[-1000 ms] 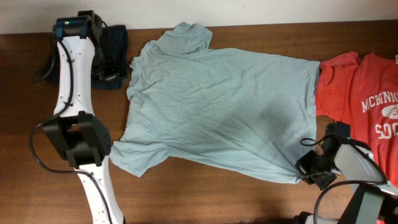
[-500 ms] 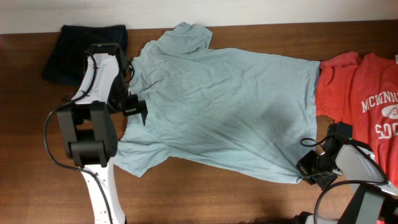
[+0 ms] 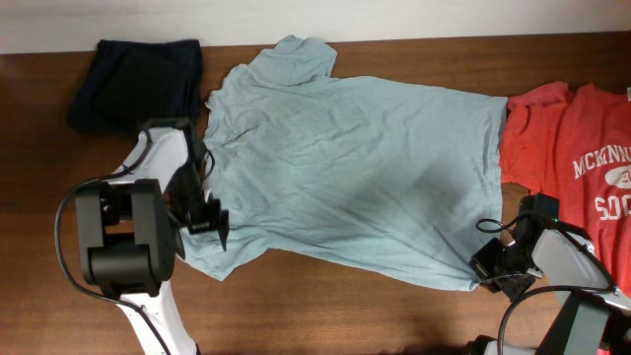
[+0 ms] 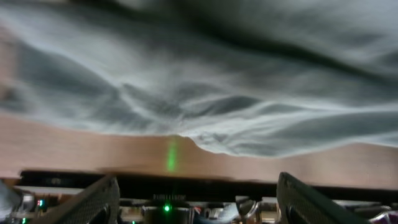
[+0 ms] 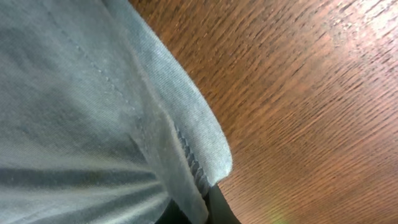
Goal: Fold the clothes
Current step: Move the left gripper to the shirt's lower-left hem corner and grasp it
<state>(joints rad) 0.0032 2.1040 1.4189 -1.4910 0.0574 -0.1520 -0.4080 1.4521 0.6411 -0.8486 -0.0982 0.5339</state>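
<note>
grey-teal t-shirt [image 3: 355, 168] lies spread flat across the middle of the table [image 3: 345, 306], turned sideways: both sleeves toward the left edge, hem toward the right edge. cloth lightly creased all over. far sleeve reaches close to the far edge.

left gripper [image 3: 209, 212] sits over the near-left sleeve, low to the cloth. in the left wrist view its 2 fingers [image 4: 99, 199] stand wide apart, nothing between them; the wrinkled sleeve edge lies just ahead on bare wood. jaws wide, no hold on anything.

right gripper [image 3: 490, 268] is at the near-right corner of the hem. the right wrist view shows the stitched hem corner of the grey-teal t-shirt [image 5: 74, 112] running down into the closed fingers at the bottom of the frame; jaws pinched tight on that corner, with wood grain beside it.

red t-shirt [image 3: 572, 148] with white lettering lies at the right edge, its sleeve touching or just beside the grey-teal hem. a dark garment [image 3: 138, 79] sits in a folded heap at the far-left corner, apart from the left gripper.
</note>
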